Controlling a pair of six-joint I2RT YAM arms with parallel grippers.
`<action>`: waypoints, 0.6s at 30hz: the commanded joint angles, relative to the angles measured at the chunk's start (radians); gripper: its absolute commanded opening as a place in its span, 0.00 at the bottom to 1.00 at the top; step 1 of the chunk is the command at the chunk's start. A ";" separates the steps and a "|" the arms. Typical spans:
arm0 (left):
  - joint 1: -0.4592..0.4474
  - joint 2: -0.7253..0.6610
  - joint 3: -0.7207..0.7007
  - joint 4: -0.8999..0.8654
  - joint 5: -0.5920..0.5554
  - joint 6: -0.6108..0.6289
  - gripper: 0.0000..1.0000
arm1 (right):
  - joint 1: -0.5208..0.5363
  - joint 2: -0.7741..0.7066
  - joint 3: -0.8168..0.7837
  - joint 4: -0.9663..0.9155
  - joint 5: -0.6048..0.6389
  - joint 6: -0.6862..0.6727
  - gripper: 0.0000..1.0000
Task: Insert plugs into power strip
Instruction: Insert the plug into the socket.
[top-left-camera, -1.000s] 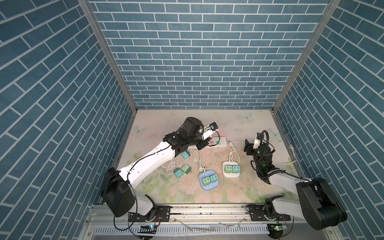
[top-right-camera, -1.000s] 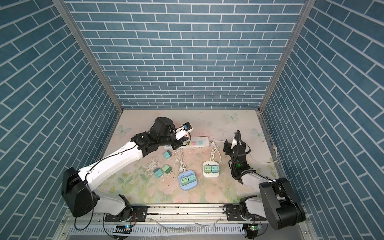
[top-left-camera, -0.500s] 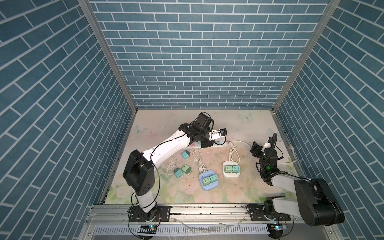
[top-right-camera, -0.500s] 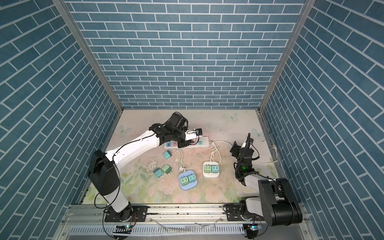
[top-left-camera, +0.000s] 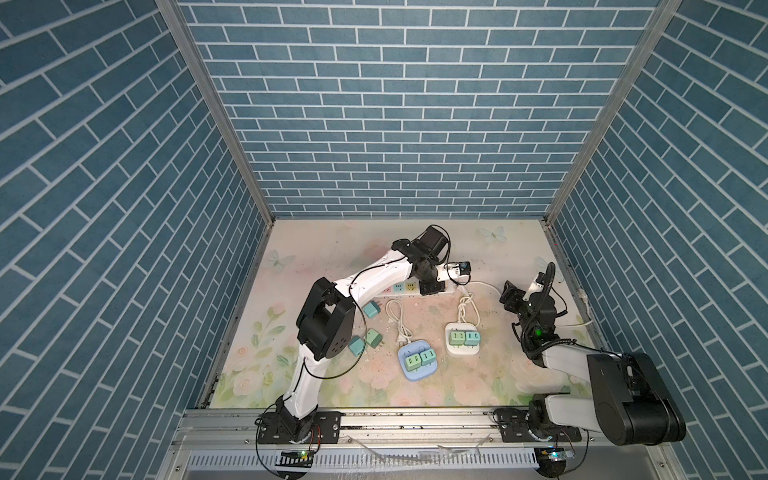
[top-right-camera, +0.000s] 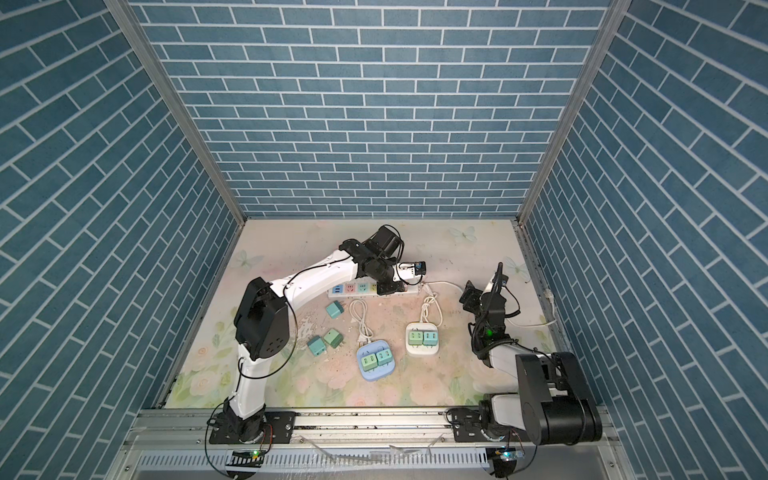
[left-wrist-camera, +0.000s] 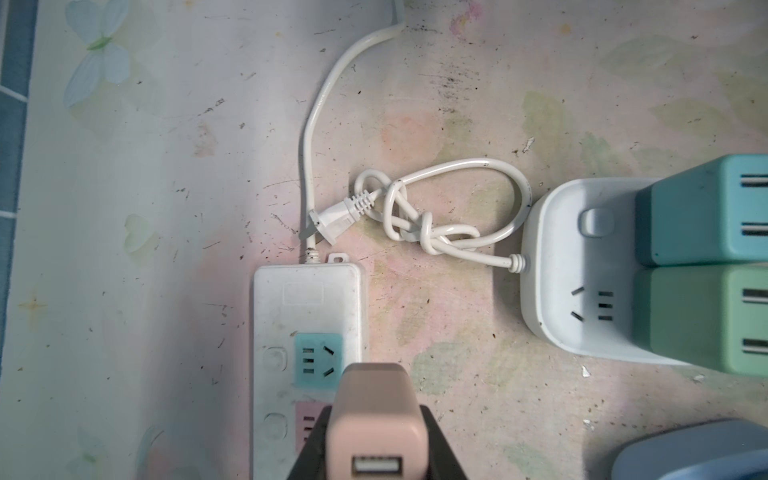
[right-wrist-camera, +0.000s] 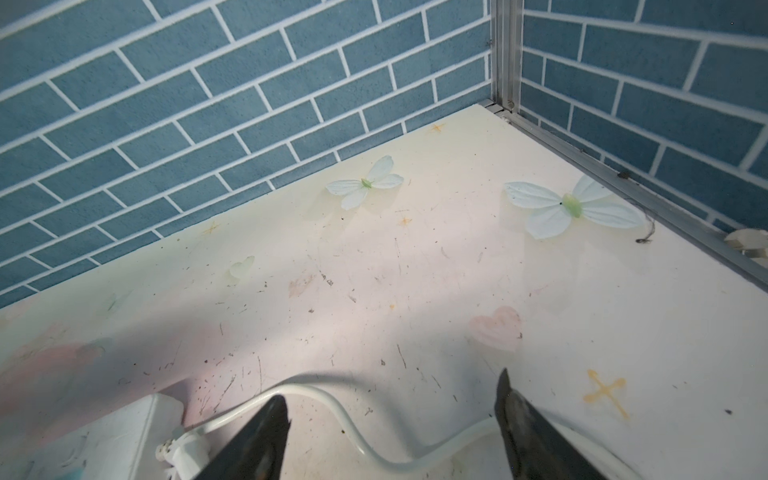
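Note:
The long white power strip (top-left-camera: 401, 288) (top-right-camera: 353, 289) lies at the back of the table. My left gripper (left-wrist-camera: 376, 444) is shut on the pinkish-tan plug (left-wrist-camera: 376, 411) and holds it just above the strip (left-wrist-camera: 307, 299), over the pink socket (left-wrist-camera: 305, 419) beside the teal socket (left-wrist-camera: 318, 357). In both top views the left gripper (top-left-camera: 430, 286) (top-right-camera: 388, 287) hangs over the strip's right half. Three loose plugs, teal (top-left-camera: 371, 309), green (top-left-camera: 374, 337) and teal (top-left-camera: 356, 345), lie left of centre. My right gripper (right-wrist-camera: 390, 399) (top-left-camera: 510, 296) stands open above the strip's white cord (right-wrist-camera: 332, 403), holding nothing.
A round blue strip (top-left-camera: 409, 374) and a square white strip (top-left-camera: 459, 351) each carry two plugs. Coiled white cords (top-left-camera: 397, 320) (left-wrist-camera: 436, 216) lie between them and the long strip. Brick walls close in the back and both sides.
My left arm has swung right along the long strip with the pinkish-tan plug in its grip. The right gripper has shifted a little and stays open.

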 joint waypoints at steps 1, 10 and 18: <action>-0.006 0.011 0.035 -0.041 -0.008 0.010 0.00 | -0.010 0.012 0.033 -0.022 -0.015 0.047 0.80; 0.002 0.072 0.104 -0.027 -0.072 0.030 0.00 | -0.013 0.017 0.034 -0.022 -0.031 0.050 0.79; 0.029 0.159 0.215 -0.046 -0.052 0.023 0.00 | -0.013 0.023 0.042 -0.028 -0.042 0.047 0.78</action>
